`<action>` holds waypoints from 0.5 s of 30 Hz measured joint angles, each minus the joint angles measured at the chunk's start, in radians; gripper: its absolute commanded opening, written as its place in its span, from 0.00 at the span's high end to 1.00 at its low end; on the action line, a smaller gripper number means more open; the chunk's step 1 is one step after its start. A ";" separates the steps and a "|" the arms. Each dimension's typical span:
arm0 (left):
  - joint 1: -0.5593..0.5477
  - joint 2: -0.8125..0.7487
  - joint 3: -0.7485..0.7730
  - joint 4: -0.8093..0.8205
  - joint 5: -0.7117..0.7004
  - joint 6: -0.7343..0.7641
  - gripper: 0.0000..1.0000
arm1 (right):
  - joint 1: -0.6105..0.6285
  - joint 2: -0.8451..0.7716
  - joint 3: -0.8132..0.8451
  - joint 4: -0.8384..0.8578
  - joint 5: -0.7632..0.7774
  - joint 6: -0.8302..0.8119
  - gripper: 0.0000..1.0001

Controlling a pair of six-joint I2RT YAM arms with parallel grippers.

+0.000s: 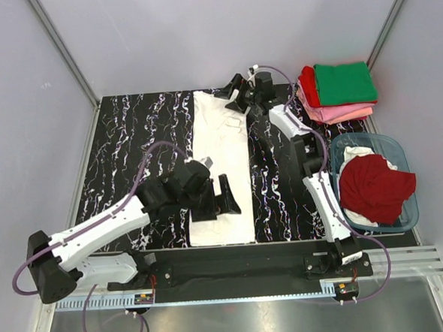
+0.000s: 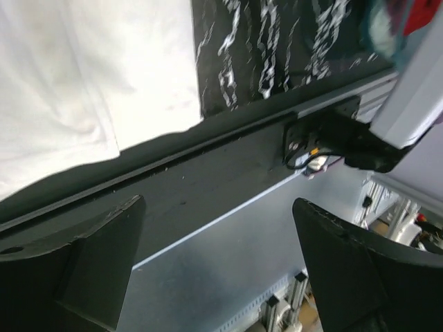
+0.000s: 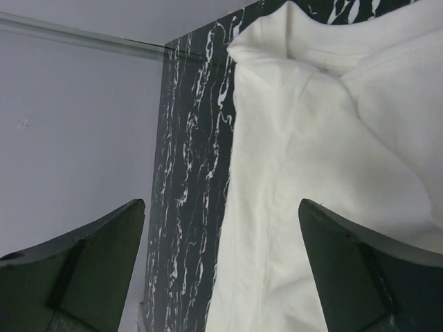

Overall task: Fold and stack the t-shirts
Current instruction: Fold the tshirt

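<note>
**Entry: white tee folded to a strip, both grippers empty at its ends**

Near edge. The left gripper (image 1: 220, 202) sits over the near end of the white t-shirt (image 1: 220, 147), at the strip's right side. In the left wrist view its fingers stand wide apart with nothing between them. The shirt's hem lies flat just inside the table (image 1: 130, 141) edge. Whether a finger touches cloth cannot be told from above.

Middle. The white t-shirt lies as a long narrow band running from the near edge to the far edge. Its sides appear to be turned in already. Judgement: lengthwise folds are done and the crosswise fold is not yet made, which would explain one arm at each end.

Far end. The right gripper (image 1: 238, 97) hovers at the collar end, also spread and empty. Its wrist view shows the neckline and creased cloth below the fingers.

Right side. The tub (image 1: 398, 146) holds a crumpled dark red t-shirt (image 1: 377, 186) on top of a second white t-shirt (image 1: 354, 156). Both are unfolded and probably waiting their turn.

Far right corner. A finished stack has the green t-shirt (image 1: 344, 82) on top, with the red t-shirt (image 1: 307, 85) and the pink t-shirt (image 1: 339, 114) beneath. It is well apart from the strip, leaving room to work. Judgement: roughly halfway through.
</note>
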 measured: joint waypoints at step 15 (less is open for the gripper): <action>0.431 0.182 0.212 0.022 -0.107 0.347 0.11 | -0.018 -0.784 -0.784 -0.129 0.018 -0.195 0.20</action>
